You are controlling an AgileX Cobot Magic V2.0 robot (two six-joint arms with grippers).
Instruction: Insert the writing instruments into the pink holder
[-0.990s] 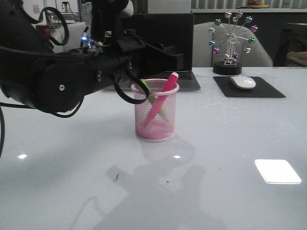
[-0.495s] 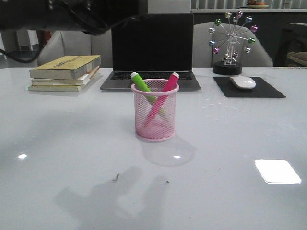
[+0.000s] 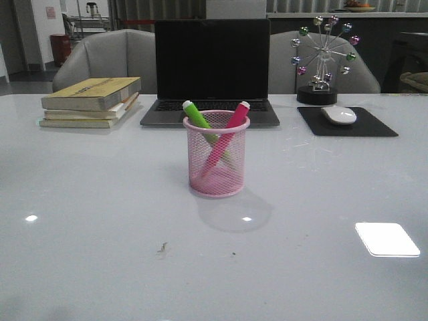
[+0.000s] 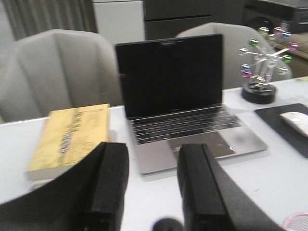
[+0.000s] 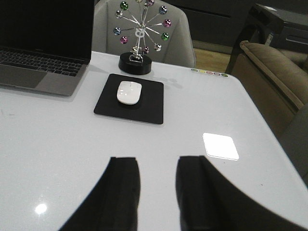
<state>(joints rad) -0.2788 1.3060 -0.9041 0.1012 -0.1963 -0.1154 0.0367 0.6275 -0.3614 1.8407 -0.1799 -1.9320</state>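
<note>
The pink holder [image 3: 216,162] stands upright at the middle of the white table in the front view. A lime green marker [image 3: 198,119] and a magenta marker [image 3: 234,120] lean crossed inside it, their pale ends sticking out above the rim. Neither arm shows in the front view. My left gripper [image 4: 153,150] is open and empty in its wrist view, held above the table facing the laptop; a sliver of the holder's rim [image 4: 296,222] shows at that frame's corner. My right gripper [image 5: 156,161] is open and empty over bare table.
An open laptop [image 3: 212,73] sits behind the holder. A stack of books [image 3: 90,101] lies at the back left. A black mouse pad with a white mouse [image 3: 339,114] and a ferris-wheel ornament [image 3: 323,57] stand at the back right. Grey chairs are beyond the table.
The left arm, which hung over the holder a second ago, has lifted up and out of the front view. Both markers stay in the holder.
</note>
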